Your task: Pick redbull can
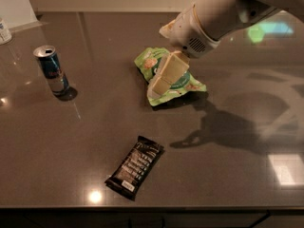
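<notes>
I am judging this the approach: cream gripper (156, 88) hovering over the green snack bag (148, 63), jaws open, needing travel across to the slim blue-and-silver redbull can (51, 71).

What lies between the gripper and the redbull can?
In the camera view the gripper overlaps the green snack bag; past its edge only bare countertop reaches the redbull can.

— Where is the can (51, 70)?
— Upright near the worktop's (228, 175) left edge, toward the back. A container (4, 30) sits behind it at the back left corner.
— And the middle?
— A snack bag (191, 83) lies there, with the gripper (158, 88) over its left part. A wrapped bar (134, 173) lies near the front edge.
</notes>
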You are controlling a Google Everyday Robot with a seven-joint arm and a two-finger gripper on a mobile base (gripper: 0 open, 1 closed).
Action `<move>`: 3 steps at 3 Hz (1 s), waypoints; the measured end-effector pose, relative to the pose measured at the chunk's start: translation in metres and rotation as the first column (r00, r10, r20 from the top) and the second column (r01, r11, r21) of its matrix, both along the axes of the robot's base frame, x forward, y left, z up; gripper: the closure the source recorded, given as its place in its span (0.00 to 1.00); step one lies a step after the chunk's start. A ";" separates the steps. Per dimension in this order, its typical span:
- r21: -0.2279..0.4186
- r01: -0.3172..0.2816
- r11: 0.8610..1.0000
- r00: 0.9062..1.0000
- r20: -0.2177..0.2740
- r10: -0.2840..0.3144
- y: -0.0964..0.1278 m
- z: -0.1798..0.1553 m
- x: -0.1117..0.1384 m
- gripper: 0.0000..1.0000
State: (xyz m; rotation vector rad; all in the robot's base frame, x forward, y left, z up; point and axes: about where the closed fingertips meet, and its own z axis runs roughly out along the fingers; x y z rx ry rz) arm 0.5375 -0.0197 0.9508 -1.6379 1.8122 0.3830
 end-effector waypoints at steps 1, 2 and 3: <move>0.087 -0.014 0.996 1.000 0.020 0.013 0.041 -0.008 0.017 0.00; 0.166 -0.015 0.986 1.000 0.022 0.011 0.078 -0.019 0.038 0.00; 0.236 -0.020 0.972 1.000 0.006 0.019 0.119 -0.030 0.054 0.00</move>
